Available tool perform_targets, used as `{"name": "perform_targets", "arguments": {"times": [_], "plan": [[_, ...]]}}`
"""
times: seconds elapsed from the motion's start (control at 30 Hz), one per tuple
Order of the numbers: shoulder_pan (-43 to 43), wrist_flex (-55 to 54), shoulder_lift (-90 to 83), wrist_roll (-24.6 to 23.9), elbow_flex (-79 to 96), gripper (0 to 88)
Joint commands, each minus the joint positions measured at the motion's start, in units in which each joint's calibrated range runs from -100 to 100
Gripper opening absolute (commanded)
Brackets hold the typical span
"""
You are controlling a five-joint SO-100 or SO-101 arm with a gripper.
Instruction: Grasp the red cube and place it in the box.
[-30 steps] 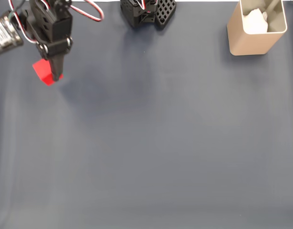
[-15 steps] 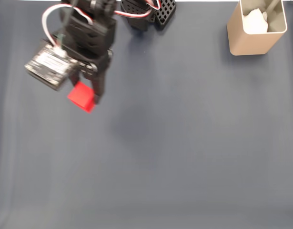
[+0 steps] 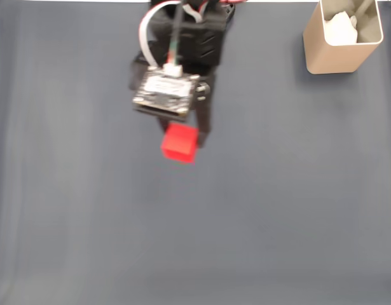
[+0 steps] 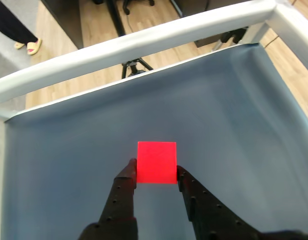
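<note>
A dark blue-grey cloth (image 3: 259, 210) covered the whole work surface, lying flat with only faint creases in the fixed view. In the wrist view the same cloth (image 4: 234, 120) ran up to a pale rail (image 4: 143, 42) along the table's far edge, and past that lay a light wooden floor (image 4: 93, 25) with dark furniture legs and, at the upper left, a person's foot in a sandal (image 4: 28, 46). The box (image 3: 332, 54) stood upright at the top right corner of the fixed view, well apart from the arm — tan outer walls, rounded corners, a pale inside, and something white and crumpled (image 3: 340, 28) resting within it; what that was could not be told. The gripper (image 3: 182, 141) hung over the upper middle of the cloth, its black body topped by a small circuit board (image 3: 166, 94) with a white cable looping up from it. Its two dark fingers (image 4: 124, 186) were clamped on the red cube (image 4: 157, 162), one pressing each side — in the fixed view the red cube (image 3: 180, 143) showed just below the board, and a fingertip lay against its right side. The cube looked slightly blurred there, and was nowhere near the box.
</note>
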Motion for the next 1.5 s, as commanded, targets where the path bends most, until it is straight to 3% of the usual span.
{"name": "perform_targets", "arguments": {"times": [0.0, 0.87, 1.47], "plan": [[-4.9, 0.1, -3.9, -0.4, 0.3, 1.1], [-33.1, -1.9, -7.1, 0.7, -1.8, 0.2], [-50.6, -2.4, -14.0, 6.2, 3.6, 0.2]]}}
